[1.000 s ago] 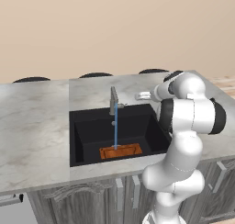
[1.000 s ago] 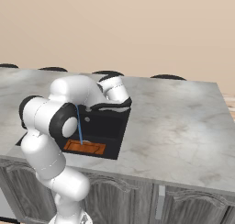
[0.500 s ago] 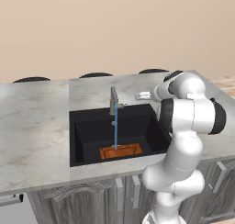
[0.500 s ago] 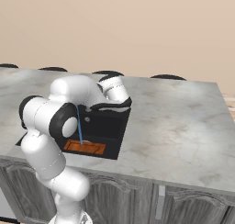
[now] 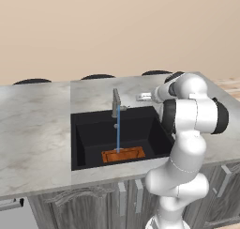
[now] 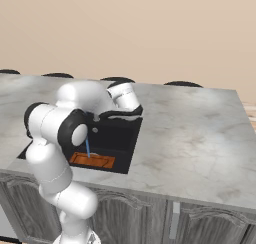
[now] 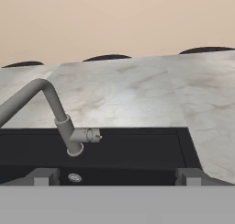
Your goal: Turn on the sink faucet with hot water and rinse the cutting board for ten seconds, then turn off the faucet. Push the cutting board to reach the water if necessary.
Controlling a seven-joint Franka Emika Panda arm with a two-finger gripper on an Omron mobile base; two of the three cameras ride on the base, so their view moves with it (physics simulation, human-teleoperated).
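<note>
- The arm has moved slightly since the earlier frames; stream and board sit as they did a second ago.
- Left base view: the square, deep, matte black sink is set into the grey-white marble counter. The slim brushed-grey metal faucet stands at the basin's back rim, and the thin straight blue stream of water falls from its spout onto the small flat orange-brown wooden cutting board, which lies on the basin floor near the front wall. The white arm reaches over the sink's right side, its gripper held just right of the faucet, above the back rim.
- Right base view: the arm's shoulder covers much of the sink; the board lies flat at the bottom, with the water landing on it.
- Hand view: the faucet leans across the left, its small side lever pointing right, above the sink's back wall. Both grey finger tips rise far apart at the bottom, so the jaws are spread wide with nothing between them.
</note>
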